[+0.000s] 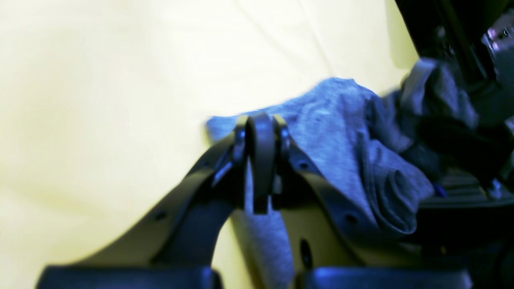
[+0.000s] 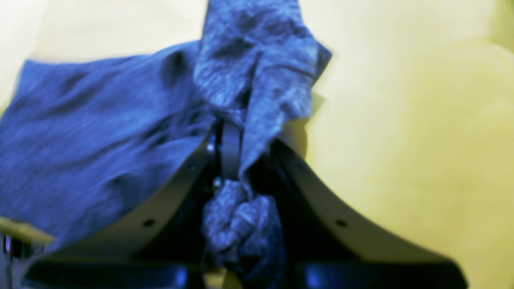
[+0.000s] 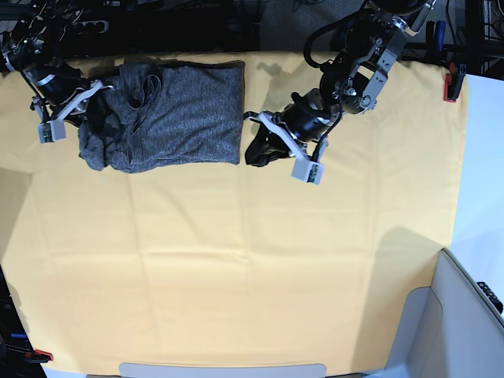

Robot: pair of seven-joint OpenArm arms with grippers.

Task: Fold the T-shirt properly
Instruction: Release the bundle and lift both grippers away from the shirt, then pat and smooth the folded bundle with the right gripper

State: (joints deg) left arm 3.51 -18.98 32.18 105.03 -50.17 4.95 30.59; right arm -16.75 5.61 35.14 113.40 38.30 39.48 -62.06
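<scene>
The far-left part of the yellow table cloth (image 3: 236, 276) is occupied by the T-shirt (image 3: 181, 118); passage is left along the near edge and toward the right edge.

Both arms are black with exposed cables and pale camera blocks behind the fingers (image 1: 261, 136). Those are dark curved prongs with small screw holes, on cream-coloured inner plates.

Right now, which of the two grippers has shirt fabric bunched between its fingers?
The right gripper, at the base view's left: grey T-shirt cloth is pinched in it. The left gripper is shut beside the shirt's edge, seemingly on nothing.
</scene>
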